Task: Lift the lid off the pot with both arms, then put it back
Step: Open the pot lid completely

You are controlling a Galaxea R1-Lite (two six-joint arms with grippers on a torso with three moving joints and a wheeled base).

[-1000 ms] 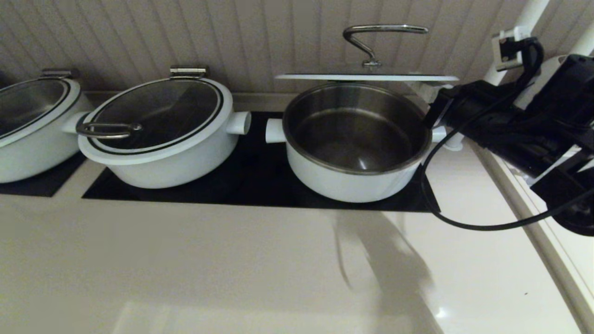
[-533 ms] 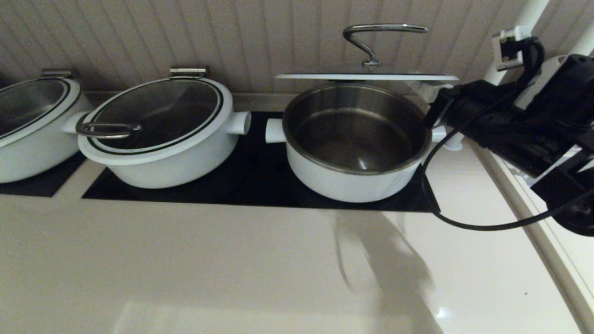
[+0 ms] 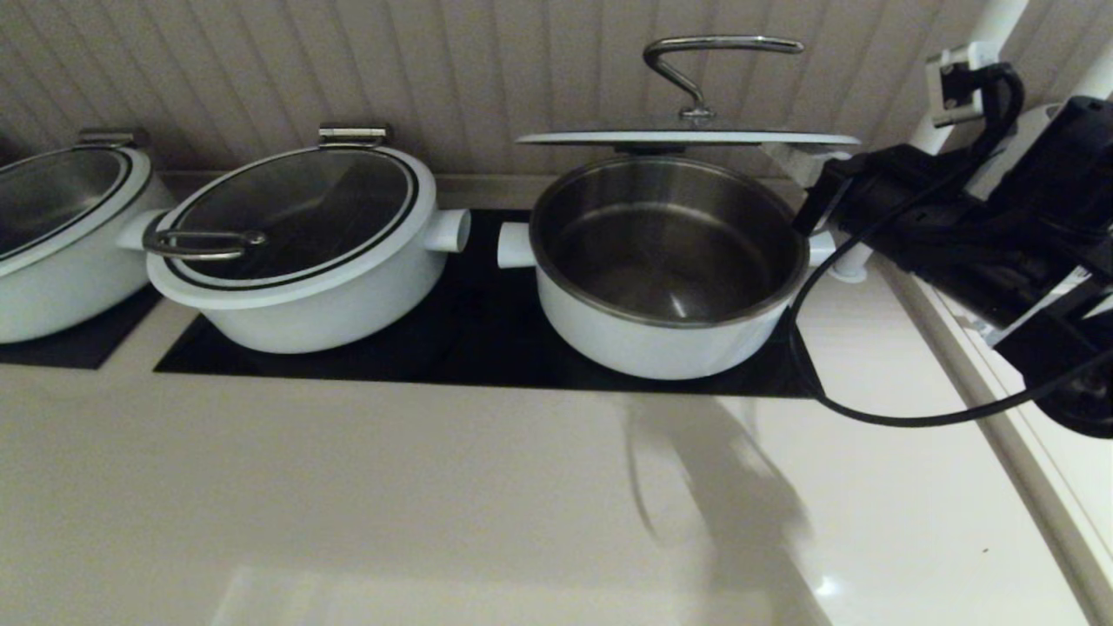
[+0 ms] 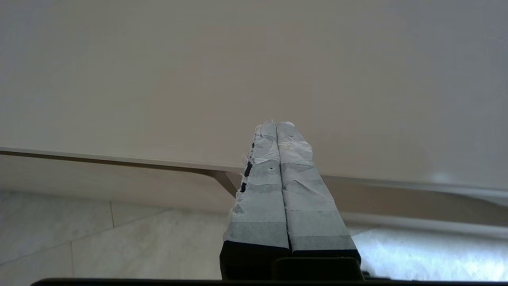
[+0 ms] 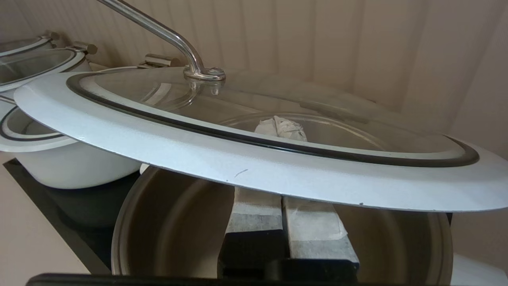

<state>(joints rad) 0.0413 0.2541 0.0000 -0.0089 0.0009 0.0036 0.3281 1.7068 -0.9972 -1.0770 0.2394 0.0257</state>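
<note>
One lid (image 3: 687, 137) has risen slightly higher above the pot (image 3: 665, 269).

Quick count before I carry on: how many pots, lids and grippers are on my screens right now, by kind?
Pots: 4 (open pot, three pots to its left)
Lids: 4 (raised lid above the open pot, lids of the three pots to its left)
Grippers: 2 (left gripper, parked; right gripper under the raised lid)
Total: 10
</note>
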